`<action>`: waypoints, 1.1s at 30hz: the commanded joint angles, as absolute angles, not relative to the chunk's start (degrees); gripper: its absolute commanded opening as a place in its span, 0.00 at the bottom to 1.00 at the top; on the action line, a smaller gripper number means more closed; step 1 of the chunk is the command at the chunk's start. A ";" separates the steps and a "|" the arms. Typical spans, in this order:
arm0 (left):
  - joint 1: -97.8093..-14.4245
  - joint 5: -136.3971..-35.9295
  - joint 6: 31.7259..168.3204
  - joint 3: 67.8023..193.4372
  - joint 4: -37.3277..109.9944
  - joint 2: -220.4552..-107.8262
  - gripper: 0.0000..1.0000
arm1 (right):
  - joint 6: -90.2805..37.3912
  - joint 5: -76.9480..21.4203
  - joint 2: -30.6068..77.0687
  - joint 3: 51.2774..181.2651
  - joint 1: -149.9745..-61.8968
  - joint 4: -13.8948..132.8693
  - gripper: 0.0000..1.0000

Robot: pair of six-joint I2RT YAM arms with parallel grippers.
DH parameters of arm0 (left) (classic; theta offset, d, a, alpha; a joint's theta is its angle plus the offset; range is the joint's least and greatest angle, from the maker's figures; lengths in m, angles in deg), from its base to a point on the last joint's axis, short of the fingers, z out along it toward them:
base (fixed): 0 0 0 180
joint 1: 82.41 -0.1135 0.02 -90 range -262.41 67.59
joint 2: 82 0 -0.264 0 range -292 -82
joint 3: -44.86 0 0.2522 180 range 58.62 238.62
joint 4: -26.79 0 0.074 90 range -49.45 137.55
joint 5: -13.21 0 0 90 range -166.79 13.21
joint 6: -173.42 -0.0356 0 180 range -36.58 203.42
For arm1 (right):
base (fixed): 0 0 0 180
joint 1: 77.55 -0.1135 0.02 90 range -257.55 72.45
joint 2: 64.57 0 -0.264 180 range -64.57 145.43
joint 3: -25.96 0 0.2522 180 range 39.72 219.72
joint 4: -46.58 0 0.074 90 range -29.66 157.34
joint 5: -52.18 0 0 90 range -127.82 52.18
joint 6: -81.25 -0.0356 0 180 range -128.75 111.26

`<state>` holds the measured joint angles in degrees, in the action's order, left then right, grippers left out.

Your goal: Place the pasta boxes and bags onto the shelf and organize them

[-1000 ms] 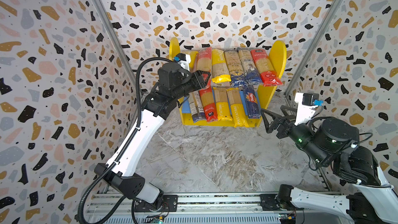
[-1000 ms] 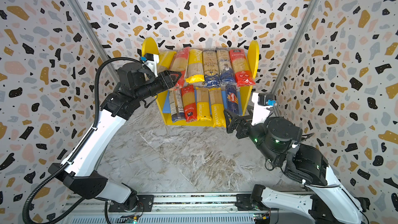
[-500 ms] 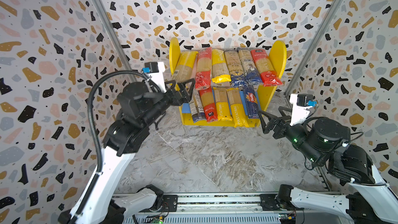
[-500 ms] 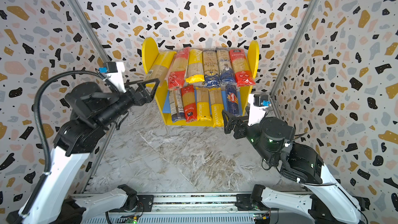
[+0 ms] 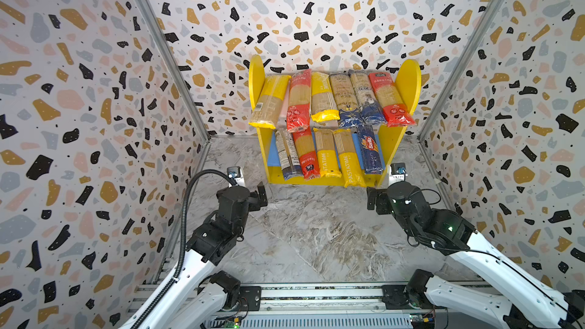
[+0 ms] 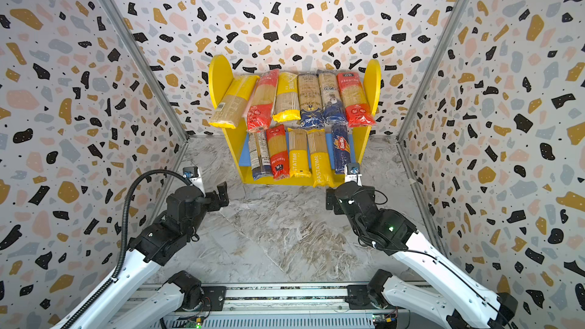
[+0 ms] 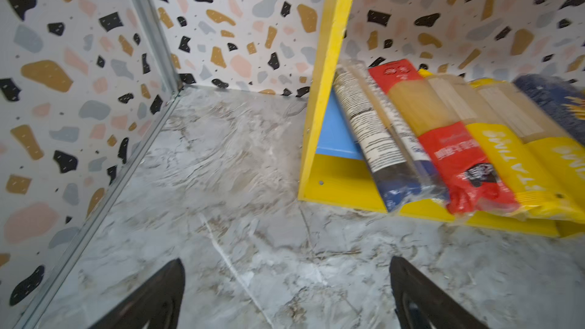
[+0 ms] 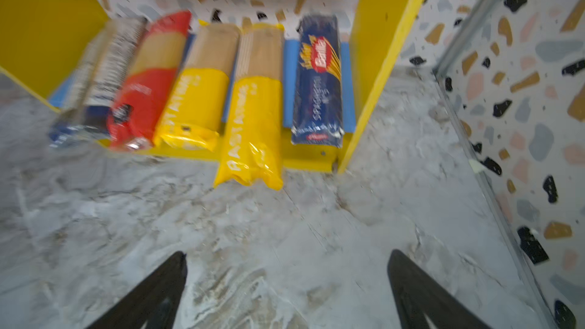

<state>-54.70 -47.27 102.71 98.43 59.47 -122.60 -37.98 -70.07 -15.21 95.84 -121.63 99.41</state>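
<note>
a small two-tier shelf (image 5: 409, 90) with yellow round-topped side panels stood against the terrazzo-patterned back wall (image 5: 316, 11), on a grey marbled floor (image 5: 316, 232). eleven long spaghetti packs lay on it, their ends toward the camera.

six sat on the upper tier. a leaning yellow pack (image 5: 269, 102) at the far left was tilted against the left panel, its near end past the panel's front edge. beside it came an upper red pack (image 5: 298, 99), a short yellow pack (image 5: 321, 96), two clear packs with navy ends (image 5: 345, 99) and a far-right red pack (image 5: 387, 99).

five lay side by side on the blue lower board (image 5: 273, 153) – a labelled navy-and-clear pack (image 5: 286, 156), a lower red pack (image 5: 305, 153), an inner pastatime pack (image 5: 326, 156), an outer pastatime pack (image 5: 348, 162) and a dark blue barilla pack (image 5: 368, 151). the outer pastatime pack stuck out furthest, overhanging the yellow front base strip (image 5: 316, 181).

both arms were low over the floor in front of the shelf, one near each front corner. the left gripper (image 7: 286, 262) had its jaws spread wide with only bare floor between them. the right gripper (image 8: 286, 254) was likewise wide apart and empty, facing the lower row. both wrist views were blurred.
</note>
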 commanded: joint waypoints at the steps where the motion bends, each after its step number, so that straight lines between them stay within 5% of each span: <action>1: -54.81 -38.27 100.12 92.42 47.05 -119.14 1.00 | -38.07 -62.23 -19.33 91.46 -114.89 94.47 0.99; 7: -54.74 -32.41 100.97 88.47 40.27 -118.94 1.00 | -35.57 -51.03 -17.02 81.84 -101.39 87.71 0.99; 22: -54.72 -22.51 96.01 71.04 12.25 -124.70 1.00 | -31.51 -63.84 -15.05 65.41 -98.73 61.37 0.99; 33: -58.10 -25.84 84.27 61.78 -14.75 -133.53 0.99 | -22.62 -67.14 -13.38 56.72 -98.11 40.38 0.99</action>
<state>-56.63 -25.50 87.97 63.22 -2.23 -131.19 -26.46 -65.19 -13.55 57.28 -98.55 50.03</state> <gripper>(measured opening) 0.995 0.990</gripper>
